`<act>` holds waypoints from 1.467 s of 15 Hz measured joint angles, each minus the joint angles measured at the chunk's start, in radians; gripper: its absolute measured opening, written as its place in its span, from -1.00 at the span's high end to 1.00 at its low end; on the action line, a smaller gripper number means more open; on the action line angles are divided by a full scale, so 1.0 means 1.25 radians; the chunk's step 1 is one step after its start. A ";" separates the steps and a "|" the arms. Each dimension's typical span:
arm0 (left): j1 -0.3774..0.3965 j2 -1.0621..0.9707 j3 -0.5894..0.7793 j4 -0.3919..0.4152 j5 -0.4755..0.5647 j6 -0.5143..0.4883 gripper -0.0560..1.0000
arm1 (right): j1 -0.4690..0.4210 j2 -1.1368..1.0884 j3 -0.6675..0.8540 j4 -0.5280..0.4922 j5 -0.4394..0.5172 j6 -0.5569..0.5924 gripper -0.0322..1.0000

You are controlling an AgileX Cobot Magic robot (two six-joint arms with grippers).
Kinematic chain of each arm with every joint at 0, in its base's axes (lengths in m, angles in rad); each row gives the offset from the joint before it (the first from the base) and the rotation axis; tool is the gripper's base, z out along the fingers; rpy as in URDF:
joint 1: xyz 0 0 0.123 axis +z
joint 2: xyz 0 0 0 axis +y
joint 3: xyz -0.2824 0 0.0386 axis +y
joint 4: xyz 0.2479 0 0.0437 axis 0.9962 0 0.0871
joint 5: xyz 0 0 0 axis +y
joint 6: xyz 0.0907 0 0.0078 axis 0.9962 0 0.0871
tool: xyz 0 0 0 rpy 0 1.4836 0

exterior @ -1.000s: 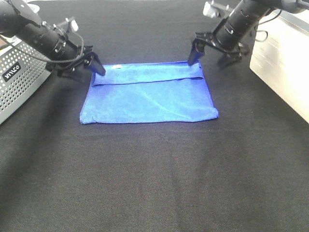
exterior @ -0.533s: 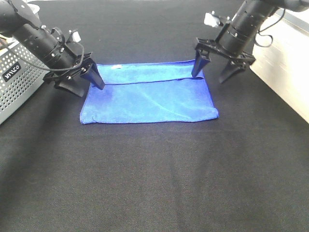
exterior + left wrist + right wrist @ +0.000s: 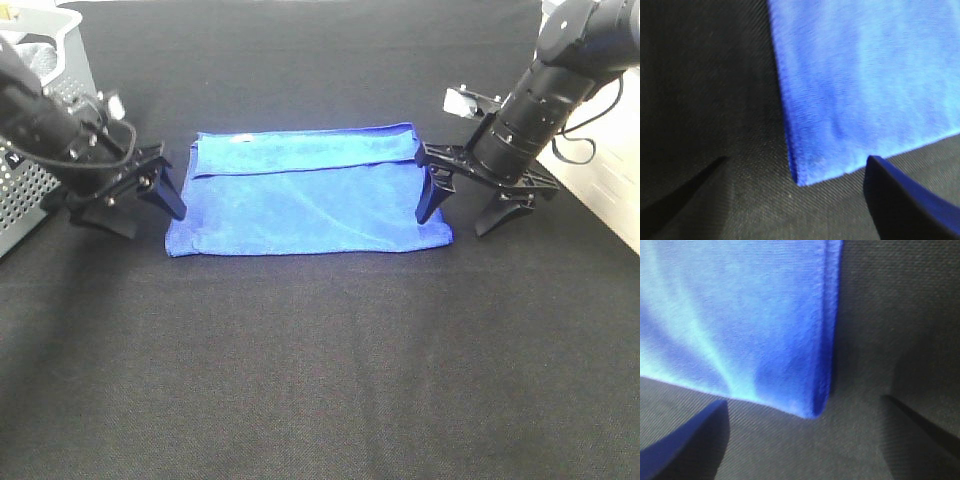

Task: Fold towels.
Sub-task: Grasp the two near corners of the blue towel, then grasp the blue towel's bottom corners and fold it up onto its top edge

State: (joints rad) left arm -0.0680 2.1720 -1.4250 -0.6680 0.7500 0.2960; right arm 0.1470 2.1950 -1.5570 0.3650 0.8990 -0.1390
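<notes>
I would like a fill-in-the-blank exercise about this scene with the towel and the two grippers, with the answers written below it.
1. The towel lying on the black table is ___ in colour.
2. The left gripper and the right gripper both have their fingers ___, gripping nothing.
3. The grey perforated basket stands beside the ___ gripper.
4. Each gripper is at one near ___ of the towel.

Missing words: blue; open; left; corner

One blue towel (image 3: 310,195); two end effectors, left (image 3: 152,222), right (image 3: 451,226); one grey basket (image 3: 25,195).
</notes>
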 joint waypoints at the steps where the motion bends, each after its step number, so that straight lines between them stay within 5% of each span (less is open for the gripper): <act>1: 0.000 0.000 0.006 -0.018 -0.014 0.000 -0.42 | 0.000 0.000 0.002 0.000 -0.014 -0.001 -0.53; 9: -0.055 0.006 0.006 -0.056 -0.118 0.006 -0.42 | 0.000 0.018 0.002 0.006 -0.092 -0.010 -0.53; 12: -0.072 0.057 0.005 -0.106 -0.136 0.000 -0.41 | -0.001 0.050 -0.004 0.075 -0.094 -0.073 -0.52; 15: -0.070 0.067 -0.006 -0.121 -0.124 0.000 -0.37 | -0.006 0.070 -0.011 0.138 -0.098 -0.105 -0.21; 17: -0.069 0.073 -0.008 -0.124 -0.103 0.000 0.02 | -0.006 0.079 -0.011 0.140 -0.102 -0.102 0.42; 19: -0.062 0.084 -0.008 -0.119 -0.061 -0.002 0.71 | -0.006 0.084 -0.011 0.142 -0.098 -0.066 0.93; 22: -0.028 0.063 -0.002 -0.055 0.036 -0.010 0.86 | -0.006 0.062 0.012 0.127 -0.058 -0.042 0.94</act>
State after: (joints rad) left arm -0.1030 2.2510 -1.4280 -0.7370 0.7950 0.2840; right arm 0.1390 2.2730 -1.5420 0.5240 0.8260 -0.1910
